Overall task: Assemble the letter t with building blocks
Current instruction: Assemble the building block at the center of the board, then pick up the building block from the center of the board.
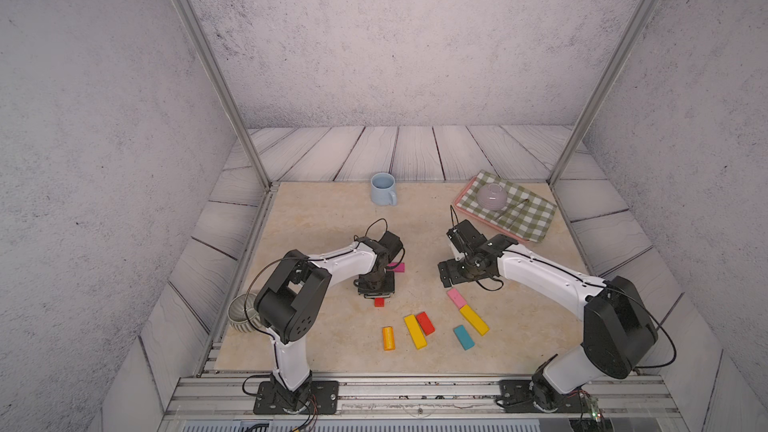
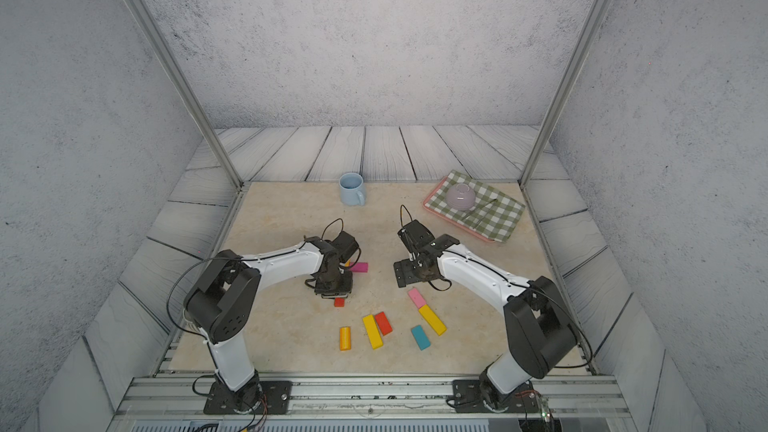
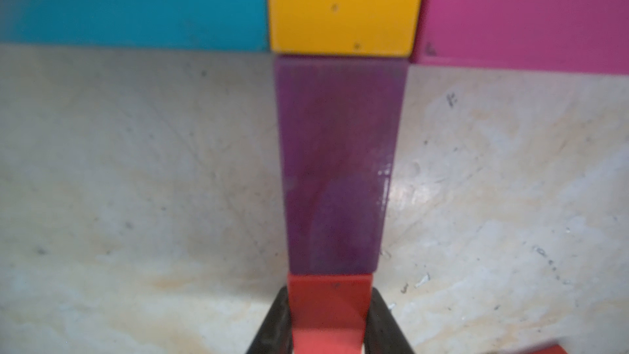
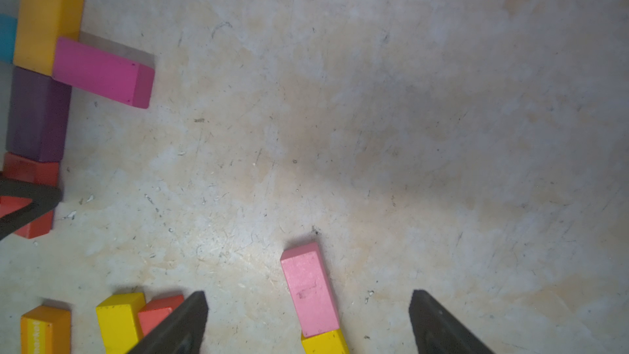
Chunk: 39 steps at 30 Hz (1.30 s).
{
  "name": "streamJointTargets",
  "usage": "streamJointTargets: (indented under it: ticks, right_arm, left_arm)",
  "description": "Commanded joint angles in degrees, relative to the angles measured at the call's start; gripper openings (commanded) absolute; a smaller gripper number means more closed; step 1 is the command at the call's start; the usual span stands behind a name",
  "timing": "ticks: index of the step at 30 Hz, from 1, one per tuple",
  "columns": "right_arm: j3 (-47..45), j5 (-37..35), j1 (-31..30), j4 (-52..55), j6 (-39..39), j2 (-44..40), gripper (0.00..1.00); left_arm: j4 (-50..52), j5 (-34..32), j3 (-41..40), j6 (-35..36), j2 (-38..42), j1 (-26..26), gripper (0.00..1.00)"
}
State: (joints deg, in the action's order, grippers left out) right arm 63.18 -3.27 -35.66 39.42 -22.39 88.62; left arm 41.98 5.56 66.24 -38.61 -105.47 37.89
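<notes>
In the left wrist view my left gripper is shut on a red block lying on the table. That block's far end touches a purple block. Beyond the purple one, an orange-yellow block sits between a teal block and a magenta block. In both top views the left gripper hides most of this group. My right gripper hangs open above a pink block, which lies end to end with a yellow block.
Loose blocks lie near the front: orange, yellow, red, teal, long yellow. A light-blue mug stands at the back. A tray with a checked cloth and bowl sits back right. A ribbed bowl is far left.
</notes>
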Motion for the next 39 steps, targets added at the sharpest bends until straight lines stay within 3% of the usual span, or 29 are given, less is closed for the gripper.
streamJointTargets:
  ticks: [1,7,10,11,12,18,19,20,21,28,35,39]
  right_arm:
    - [-0.51,0.15,0.14,1.08,-0.46,0.83,0.95]
    - [-0.6,0.1,0.15,1.01,-0.46,0.77,0.95]
    - [-0.6,0.19,0.09,1.01,-0.46,0.85,0.95]
    - [-0.68,0.19,0.15,1.01,-0.48,0.89,0.95]
    - [-0.69,0.16,0.15,1.01,-0.47,0.86,0.95]
    - [-2.24,0.46,-1.28,-0.06,-1.28,-3.2,0.94]
    - [-2.76,1.4,-2.35,-0.28,-1.99,-4.45,0.93]
    - [-3.2,1.85,-3.92,-0.42,-2.56,-5.51,0.93]
    - [-3.32,1.86,-5.55,-0.04,-3.25,-6.01,0.92]
    - [-2.99,3.21,-20.25,2.45,-9.52,-3.52,0.88]
    - [-5.38,5.49,-25.63,0.66,-15.28,-1.16,0.8]
    - [-4.92,7.84,-27.15,1.41,-16.44,1.84,0.79]
  left_arm:
    - [0.58,-0.85,1.08,0.38,-1.23,0.16,0.23]
    - [1.27,-1.51,1.26,0.4,-1.23,0.17,0.27]
    - [1.16,-1.85,1.09,0.19,-0.89,0.17,0.45]
    - [1.07,-1.94,1.02,0.2,-0.58,0.15,0.66]
    - [1.09,-2.13,1.03,0.15,-0.22,0.17,0.74]
    - [2.12,-3.76,1.32,-0.09,4.95,0.17,0.79]
    - [2.26,-4.5,1.44,0.12,6.88,0.17,0.82]
    - [2.4,-5.75,1.52,0.19,8.82,0.09,0.96]
    - [2.45,-6.69,1.6,0.37,10.65,0.01,1.0]
    - [0.04,-8.38,-1.47,2.73,22.06,-5.45,0.99]
    - [-2.78,-2.77,-7.77,7.45,29.44,-18.05,0.99]
    - [-4.56,-3.44,-10.0,11.97,31.09,-21.35,0.99]
